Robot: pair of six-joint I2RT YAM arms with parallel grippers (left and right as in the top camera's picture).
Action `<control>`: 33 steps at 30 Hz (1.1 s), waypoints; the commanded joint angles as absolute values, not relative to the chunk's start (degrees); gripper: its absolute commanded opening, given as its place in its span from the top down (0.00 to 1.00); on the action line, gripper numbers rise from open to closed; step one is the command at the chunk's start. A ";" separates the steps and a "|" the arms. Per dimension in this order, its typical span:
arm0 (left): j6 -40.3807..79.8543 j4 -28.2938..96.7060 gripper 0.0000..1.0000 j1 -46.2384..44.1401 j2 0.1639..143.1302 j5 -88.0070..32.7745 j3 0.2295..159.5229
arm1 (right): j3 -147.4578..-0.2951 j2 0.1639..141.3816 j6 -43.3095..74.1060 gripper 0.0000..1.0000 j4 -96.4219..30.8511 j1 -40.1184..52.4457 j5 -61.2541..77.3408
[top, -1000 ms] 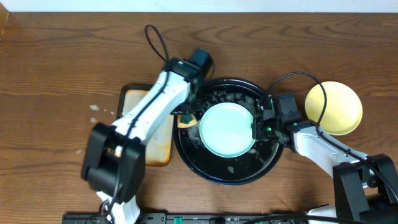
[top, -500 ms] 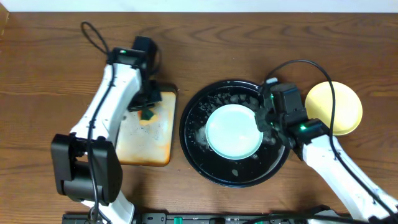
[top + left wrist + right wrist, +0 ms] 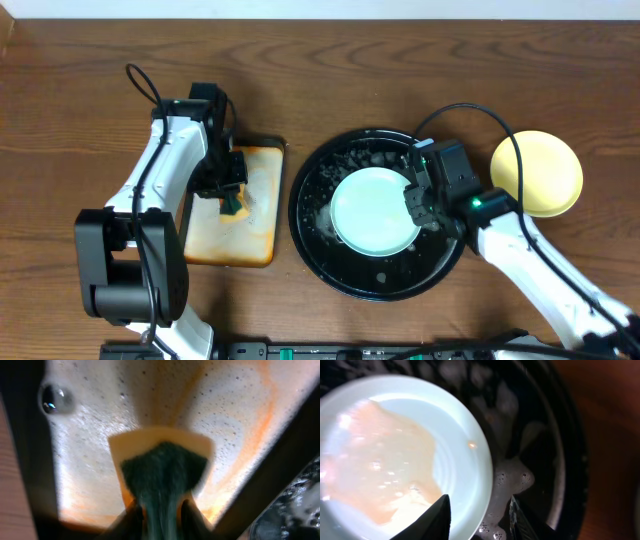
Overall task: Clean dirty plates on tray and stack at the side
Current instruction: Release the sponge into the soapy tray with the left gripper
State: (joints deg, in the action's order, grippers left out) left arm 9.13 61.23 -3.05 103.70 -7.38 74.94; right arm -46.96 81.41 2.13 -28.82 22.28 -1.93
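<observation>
Now the scrubbing arm has left the wash. A second ago the left claw [image 3: 232,193] was over the black tray [image 3: 345,282], with the sponge [image 3: 236,205] at the left edge of the mint-green plate [image 3: 375,208]. Half a second ago it had swung across to the stained tray [image 3: 255,230], and now we see it lower on that tray. The left wrist view shows the sponge [image 3: 162,467] between the opening fingers, its yellow face just above or touching the foamy orange-streaked surface. We cannot tell which.

The right claw [image 3: 416,205] has stayed at the right rim of the mint-green plate. Its wrist view shows one finger over the plate [image 3: 395,450] and the other over the foam [image 3: 512,480] in the black tray. The jaws are apart, straddling the rim and not yet pinched on it. A thin, pale orange, soapy film lies over the plate's middle.

The plate lies flat in the middle of the black tray, and the yellow plate [image 3: 537,172] sits on the desk [image 3: 80,100] just right of the tray. From overhead we see no smear on the yellow plate.

We judge that wiping of this plate is over and the sponge is being parked. The likely next step is for the right claw to close on the rim and carry the plate to the yellow one. Its wet rim may slip.
</observation>
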 commanded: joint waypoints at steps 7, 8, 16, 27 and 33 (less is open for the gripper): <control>8.60 64.53 0.23 -2.55 95.68 -12.64 77.03 | -47.09 94.17 4.80 0.71 -26.39 17.78 7.38; 8.60 64.69 0.22 -2.42 93.82 -12.64 77.03 | -47.09 94.61 5.32 0.79 -26.37 17.58 7.38; 8.62 64.82 0.19 -2.26 75.77 -12.60 77.03 | -47.59 92.86 5.65 0.99 -26.55 16.32 2.20; 8.62 64.86 0.18 -2.26 66.22 -12.62 77.03 | -51.66 79.59 -4.19 0.99 -26.50 24.53 -20.84; 8.62 64.86 0.18 -2.26 66.22 -12.62 77.03 | -51.68 79.35 -10.81 0.99 -25.56 33.47 -44.40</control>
State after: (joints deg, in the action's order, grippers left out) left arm 8.95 64.55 -2.61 66.57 -12.12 76.01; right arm -51.31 79.31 -5.39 -26.28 29.06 -24.77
